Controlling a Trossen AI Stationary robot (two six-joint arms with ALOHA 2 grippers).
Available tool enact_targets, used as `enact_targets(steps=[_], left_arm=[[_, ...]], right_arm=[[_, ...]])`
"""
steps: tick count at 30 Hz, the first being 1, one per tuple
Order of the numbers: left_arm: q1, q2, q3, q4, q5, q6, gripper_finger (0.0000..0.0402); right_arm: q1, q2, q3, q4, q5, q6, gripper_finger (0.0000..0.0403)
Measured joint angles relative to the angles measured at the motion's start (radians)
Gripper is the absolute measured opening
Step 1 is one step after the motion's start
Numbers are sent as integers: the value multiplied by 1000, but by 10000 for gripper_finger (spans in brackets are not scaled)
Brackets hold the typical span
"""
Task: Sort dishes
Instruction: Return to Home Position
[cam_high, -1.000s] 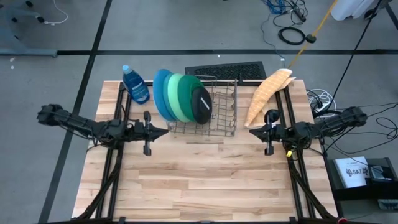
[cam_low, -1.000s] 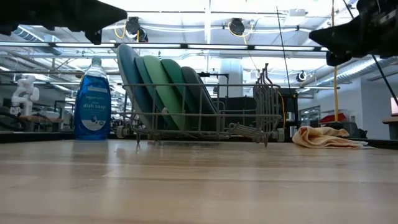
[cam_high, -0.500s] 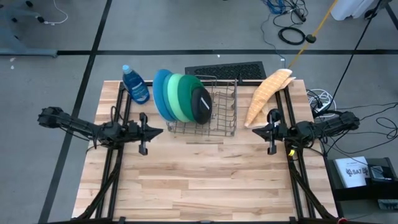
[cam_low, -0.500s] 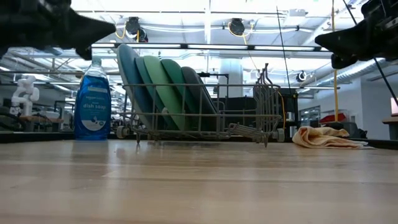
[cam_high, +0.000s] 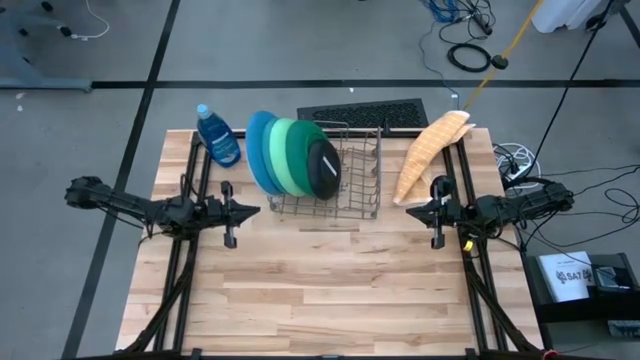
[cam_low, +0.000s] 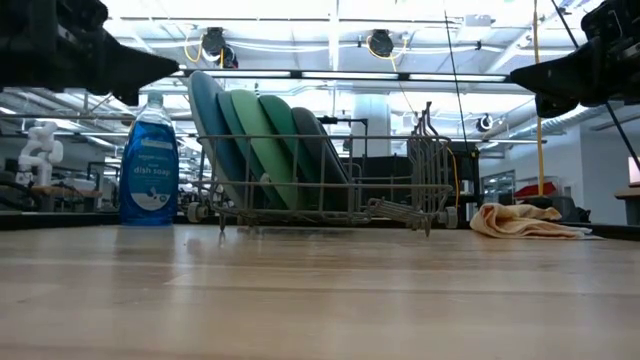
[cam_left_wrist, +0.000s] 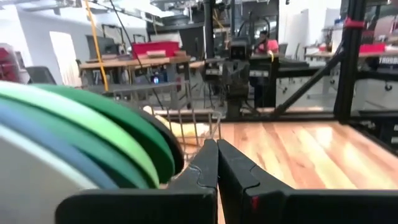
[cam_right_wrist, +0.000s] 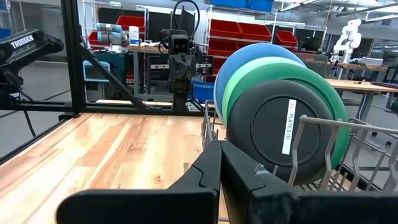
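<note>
on wood table (cam_high: 330, 290), plates (cam_high: 285, 155) in rack (cam_high: 358, 192); workshop (cam_low: 380, 110) behind

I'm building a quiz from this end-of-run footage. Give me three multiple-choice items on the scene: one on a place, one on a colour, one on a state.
1. Where is the blue plastic soap bottle?
A. Inside the grey wire rack
B. Beside the rack, on the left arm's side
C. On the floor

2. What colour is the smallest round flat plastic plate in the rack?
A. Black
B. Light blue
C. Red

3. How are the left gripper and right gripper?
A. Both open
B. Both shut and empty
C. Left shut on a plate

Answers:
1. B: the high view shows the bottle standing outside the rack's left end.
2. A: its face is black in the right wrist view.
3. B: each wrist view shows the fingers meeting with nothing between them.
</note>
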Motion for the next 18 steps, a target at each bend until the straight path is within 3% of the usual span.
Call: enact_targets(steps=[18], left_arm=[[0,-333,0,-382,9,-56,0]], right_arm=[[0,0,0,-1,0,4,0]])
